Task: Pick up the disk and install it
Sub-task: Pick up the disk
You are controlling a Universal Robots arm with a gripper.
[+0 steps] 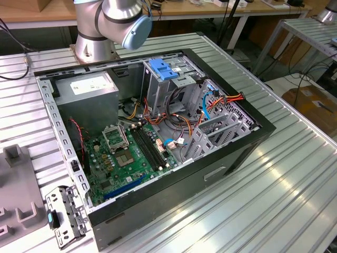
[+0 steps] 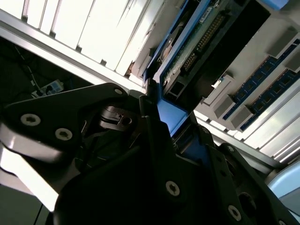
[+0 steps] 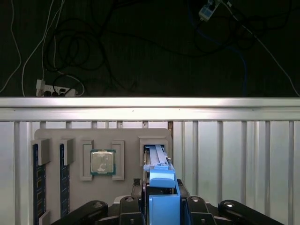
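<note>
Ribbed metal desk [image 3: 234, 159] carries a grey tray [image 3: 126, 201]; the fingers [image 3: 182, 204] grip the disk [image 3: 161, 206] by its blue frame; it stands on edge at the tray's slot, beside the processor chip [image 3: 102, 162].

The tray [image 3: 132, 154] lies on the counter [image 3: 234, 154]. At one end of it the disk [image 3: 157, 161] stands on edge in a slot, held between the jaws of the gripper [image 3: 161, 194]; a processor [image 3: 102, 162] sits in the next pocket, memory sticks [image 3: 36, 178] beyond.
</note>
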